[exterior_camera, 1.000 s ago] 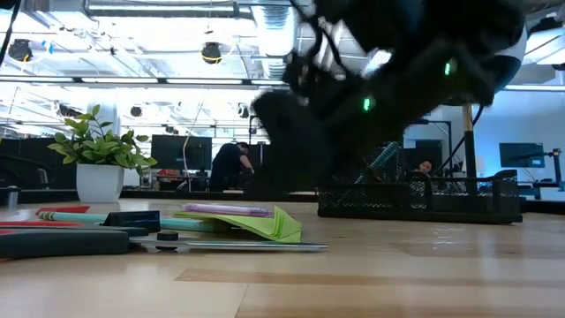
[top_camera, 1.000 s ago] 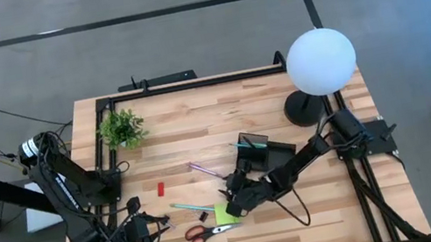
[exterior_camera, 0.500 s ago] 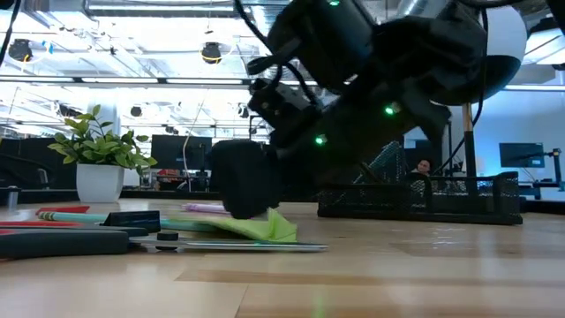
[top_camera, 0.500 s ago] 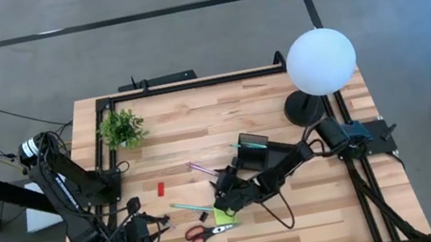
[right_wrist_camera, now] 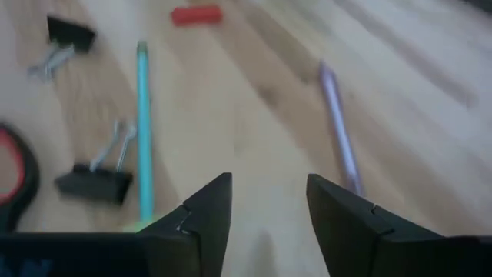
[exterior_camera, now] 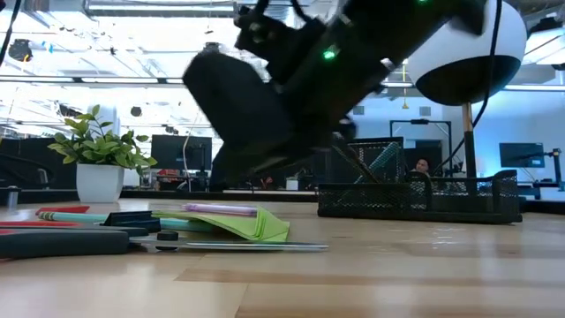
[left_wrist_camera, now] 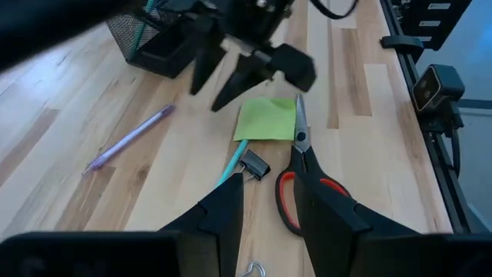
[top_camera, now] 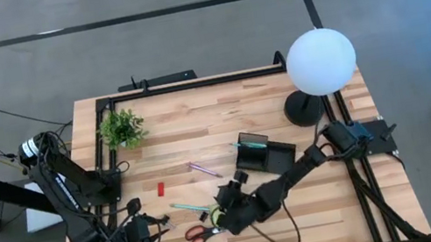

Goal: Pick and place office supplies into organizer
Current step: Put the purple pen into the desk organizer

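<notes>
- One teal pen [left_wrist_camera: 140,31] stands in the organizer [top_camera: 264,153].
- Scissors [top_camera: 206,231], sticky pad [left_wrist_camera: 267,118], purple pen [top_camera: 203,170], red block [top_camera: 161,188] remain on the worktop [top_camera: 198,124].
- Right end effector [left_wrist_camera: 229,75] spread, empty, over the pad; left end effector [left_wrist_camera: 270,219] parted, empty.

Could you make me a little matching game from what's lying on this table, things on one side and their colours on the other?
Things:
1. handles of the metal scissors
2. square sticky-note pad
3. thin pen lying alone on the wood
4. small potted plant's pot

Colours:
A. purple
B. white
C. red
D. lime green

Pairs: 1-C, 2-D, 3-A, 4-B
</notes>
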### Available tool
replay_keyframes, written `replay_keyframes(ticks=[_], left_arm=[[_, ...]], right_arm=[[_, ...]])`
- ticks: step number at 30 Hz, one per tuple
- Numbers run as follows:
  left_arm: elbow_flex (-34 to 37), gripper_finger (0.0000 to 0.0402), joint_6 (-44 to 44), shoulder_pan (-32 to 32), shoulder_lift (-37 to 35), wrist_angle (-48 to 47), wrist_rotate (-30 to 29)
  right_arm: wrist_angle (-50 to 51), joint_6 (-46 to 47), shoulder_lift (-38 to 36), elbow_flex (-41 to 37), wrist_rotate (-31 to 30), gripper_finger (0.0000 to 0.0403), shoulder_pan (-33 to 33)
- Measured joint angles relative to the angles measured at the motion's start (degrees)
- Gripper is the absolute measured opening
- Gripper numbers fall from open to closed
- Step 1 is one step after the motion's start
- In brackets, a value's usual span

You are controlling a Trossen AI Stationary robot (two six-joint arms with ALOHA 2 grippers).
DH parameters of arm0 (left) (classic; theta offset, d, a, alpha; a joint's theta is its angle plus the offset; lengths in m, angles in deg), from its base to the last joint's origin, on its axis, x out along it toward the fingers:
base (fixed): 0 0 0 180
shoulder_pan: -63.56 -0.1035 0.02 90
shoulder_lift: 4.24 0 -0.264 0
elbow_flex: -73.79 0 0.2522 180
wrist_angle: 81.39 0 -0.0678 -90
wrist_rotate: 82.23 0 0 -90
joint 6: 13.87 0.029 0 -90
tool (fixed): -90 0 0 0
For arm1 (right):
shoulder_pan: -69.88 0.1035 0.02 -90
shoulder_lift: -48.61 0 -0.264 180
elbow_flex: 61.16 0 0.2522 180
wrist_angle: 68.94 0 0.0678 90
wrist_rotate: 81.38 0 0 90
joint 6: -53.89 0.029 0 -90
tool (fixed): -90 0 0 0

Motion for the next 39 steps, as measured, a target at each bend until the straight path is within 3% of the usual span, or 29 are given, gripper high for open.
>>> replay_keyframes(ticks=[5,10,13,21,27,39], left_arm=[[0.0,0.0114,-1.6,0.0,0.0,0.2,-0.7],[0.0,0.0114,-2.5,0.0,0.0,0.3,-1.1],[0.0,0.0114,-2.7,0.0,0.0,0.4,-1.1],[0.0,0.0114,-2.4,0.0,0.0,0.3,-1.1],[0.0,0.0114,-1.6,0.0,0.0,0.2,-1.0],[0.0,0.0114,-1.6,0.0,0.0,0.2,-0.3]], right_arm=[[9.9,6.9,0.0,0.0,-1.1,0.0166,2.1],[7.2,12.9,0.1,-3.9,-2.0,0.0173,-0.2],[-0.7,14.1,0.1,-8.1,-1.1,0.0170,-2.1],[-12.3,10.2,-0.4,-13.8,-2.7,0.0160,-4.6],[-18.9,-0.1,-0.1,-14.8,-2.2,0.0162,-7.0],[-21.4,-0.7,-0.1,-14.7,3.5,0.0159,-11.8]])
